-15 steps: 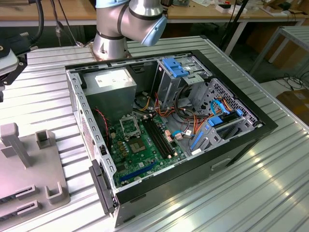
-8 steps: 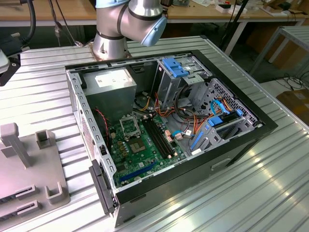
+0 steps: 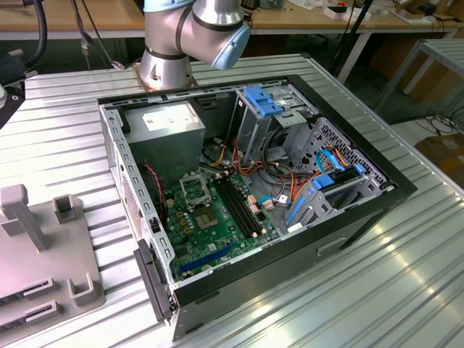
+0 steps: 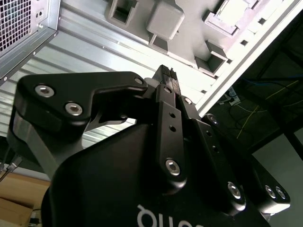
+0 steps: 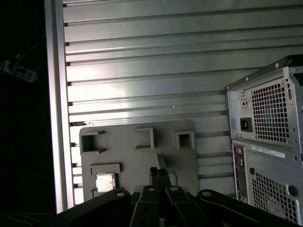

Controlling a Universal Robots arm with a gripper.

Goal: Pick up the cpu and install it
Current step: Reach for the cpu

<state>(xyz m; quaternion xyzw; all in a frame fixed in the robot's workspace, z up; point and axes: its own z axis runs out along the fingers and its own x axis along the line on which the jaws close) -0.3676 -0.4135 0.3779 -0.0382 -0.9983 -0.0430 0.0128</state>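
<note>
Ribbed aluminium bench in the exterior view carries an open computer case with a green motherboard inside. A grey fixture tray lies at the exterior view's left, and the arm rises behind the case.

In the second wrist view, the end effector has its fingers pressed together, holding nothing.

In the first wrist view, the cpu sits in a square recess of the tray, near the end effector's tips but apart from them, with nothing between them. The case's rear stands well apart.

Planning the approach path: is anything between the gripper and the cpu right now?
Nothing visible. In the first wrist view the cpu lies uncovered in a pocket of the grey fixture, and the gripper hangs above that fixture, off to one side of the chip, with only air between.
</note>
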